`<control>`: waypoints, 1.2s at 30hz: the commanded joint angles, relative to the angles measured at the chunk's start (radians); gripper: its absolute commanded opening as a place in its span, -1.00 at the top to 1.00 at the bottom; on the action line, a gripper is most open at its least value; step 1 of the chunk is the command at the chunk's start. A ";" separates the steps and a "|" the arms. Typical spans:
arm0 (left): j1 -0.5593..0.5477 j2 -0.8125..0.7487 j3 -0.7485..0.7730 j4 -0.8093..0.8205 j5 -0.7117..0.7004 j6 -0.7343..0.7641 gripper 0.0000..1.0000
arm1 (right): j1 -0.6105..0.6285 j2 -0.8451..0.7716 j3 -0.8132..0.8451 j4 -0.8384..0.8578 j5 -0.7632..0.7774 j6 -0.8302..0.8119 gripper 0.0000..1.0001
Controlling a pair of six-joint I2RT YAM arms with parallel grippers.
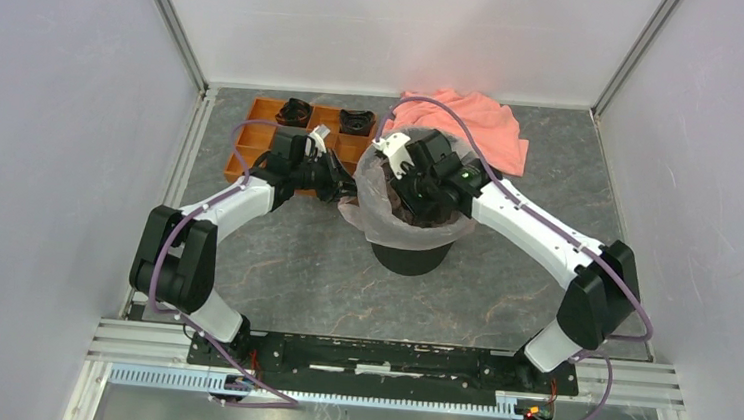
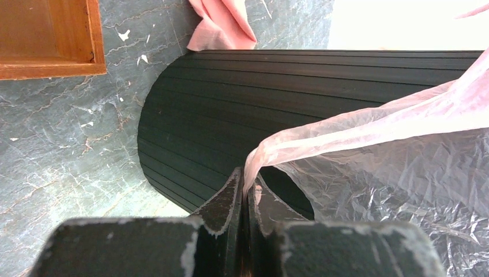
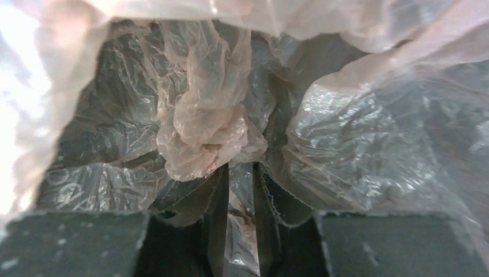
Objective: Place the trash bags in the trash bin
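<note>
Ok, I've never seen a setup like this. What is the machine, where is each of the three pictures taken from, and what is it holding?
These are two robot arms bolted at the near edge of a grey table, each ending in a two-finger hand. The wide picture comes from a fixed camera above and behind them. The other two come from cameras on the wrists, looking along each hand's fingers. On the table are a black bin, an orange tray and a salmon cloth. A thin pink trash bag is draped in and over the bin. The left hand is shut on the bag's edge, outside the bin. The right hand is down inside the bag; whether it grips film I cannot tell.
</note>
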 commanded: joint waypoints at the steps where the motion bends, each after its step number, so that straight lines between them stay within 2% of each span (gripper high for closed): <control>1: -0.003 -0.022 0.042 -0.004 -0.002 0.061 0.79 | 0.001 0.048 -0.013 0.027 -0.020 -0.005 0.50; 6: -0.002 -0.040 0.043 -0.013 -0.020 0.070 0.74 | 0.002 0.054 -0.081 0.095 0.047 0.027 0.49; 12: -0.002 -0.040 0.048 -0.018 -0.014 0.070 0.70 | 0.002 0.031 -0.183 0.205 0.034 0.069 0.49; 15: -0.002 -0.042 0.048 -0.018 -0.013 0.071 0.68 | 0.002 0.025 -0.242 0.278 0.028 0.094 0.39; 24: -0.002 -0.041 0.049 -0.015 -0.004 0.070 0.64 | 0.001 0.095 -0.278 0.380 0.011 0.133 0.26; 30: -0.002 -0.041 0.048 -0.016 -0.003 0.070 0.63 | 0.002 0.167 -0.256 0.361 -0.011 0.146 0.22; 36: -0.002 -0.042 0.047 -0.017 -0.003 0.069 0.62 | 0.002 0.168 -0.191 0.213 0.054 0.163 0.14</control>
